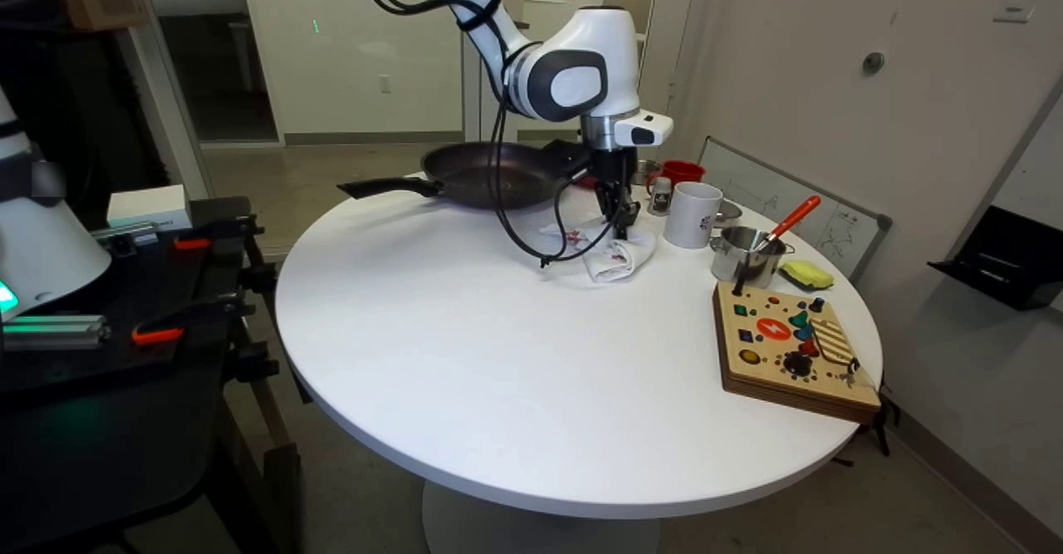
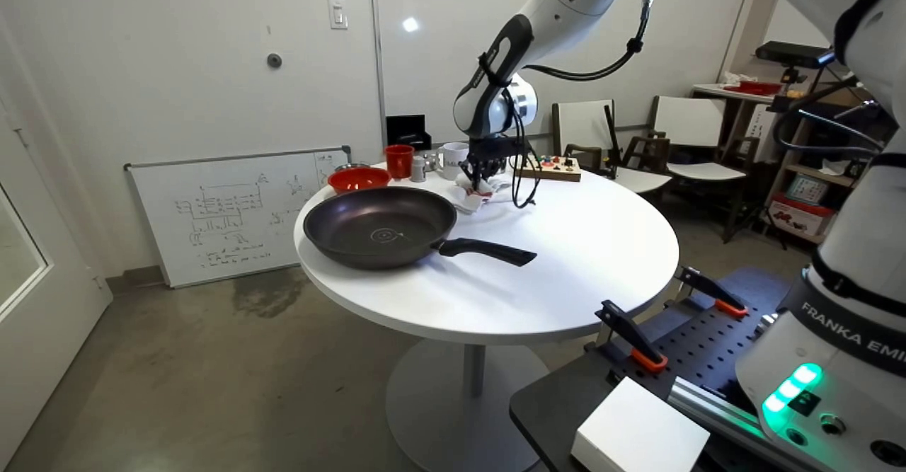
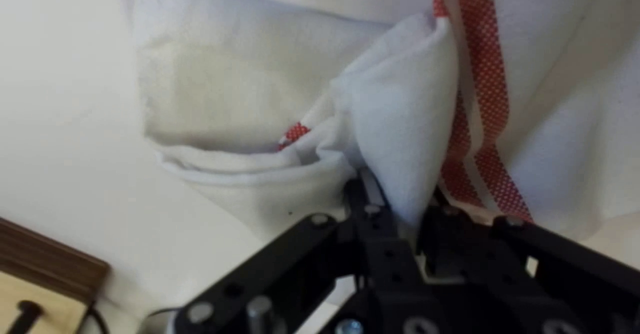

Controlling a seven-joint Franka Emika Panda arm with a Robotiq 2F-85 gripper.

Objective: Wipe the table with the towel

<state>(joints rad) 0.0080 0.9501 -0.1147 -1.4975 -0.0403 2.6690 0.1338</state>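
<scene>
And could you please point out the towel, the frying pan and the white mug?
Towel [image 3: 400, 103], in the wrist view: its pinched fold.
Frying pan [image 2: 382, 228], in an exterior view: its inner base.
White mug [image 1: 691, 217], in an exterior view: its outer side.

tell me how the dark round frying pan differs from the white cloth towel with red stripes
The dark round frying pan is wide and shallow with a handle, while the white cloth towel with red stripes is folded and creased. The pan stands free of the black claw; the towel is pinched in it. Both rest on the white round table.
</scene>
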